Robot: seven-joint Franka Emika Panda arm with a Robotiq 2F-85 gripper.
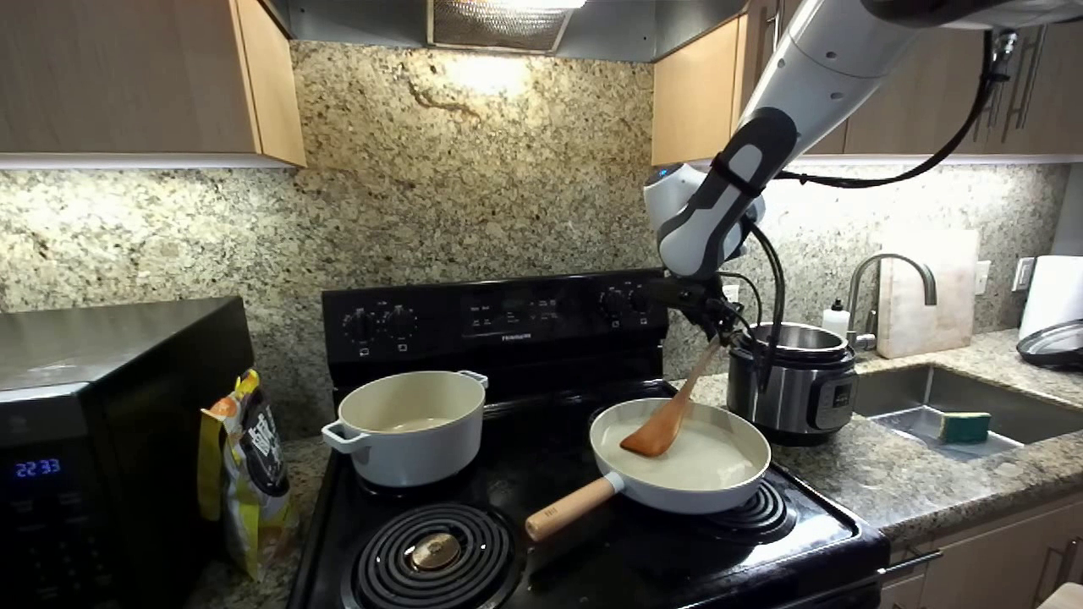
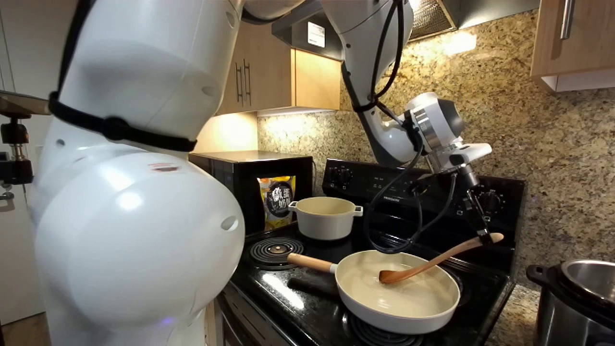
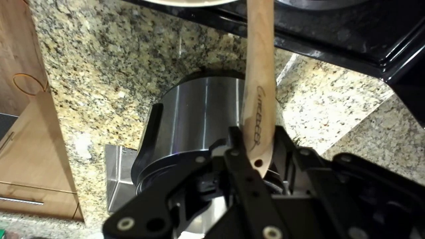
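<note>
Gripping the wooden spatula [image 1: 674, 414] near the end of its handle, with the jaws of the gripper [image 3: 259, 139] clamped against the wood on both sides. Showing dark lettering and a small hole at that handle end in the wrist view. Slanting down from the jaws, ending with the blade [image 2: 396, 275] inside the frying pan [image 1: 719, 461], within its rim; cannot tell for certain whether touching the pan's floor. Supporting the pan on the black stove [image 1: 537, 474], with its pale wooden handle [image 1: 574, 507] pointing toward a coil burner [image 1: 433, 554]. Finding a white pot [image 1: 423, 457] behind that burner, open at the top and well apart from the spatula. Seeing a steel pressure cooker [image 3: 199, 113] near the gripper in the wrist view, standing on the speckled counter [image 3: 109, 83] just beside the stove. Noticing a yellow and black bag [image 1: 258, 474] upright next to the microwave [image 1: 161, 423], near the white pot. Spotting also, in an exterior view, a green and yellow sponge [image 1: 964, 427] in the sink [image 1: 973, 393], with a pale cutting board [image 1: 926, 296] leaning against the speckled backsplash [image 1: 474, 186] beside the tap [image 1: 931, 293].
</note>
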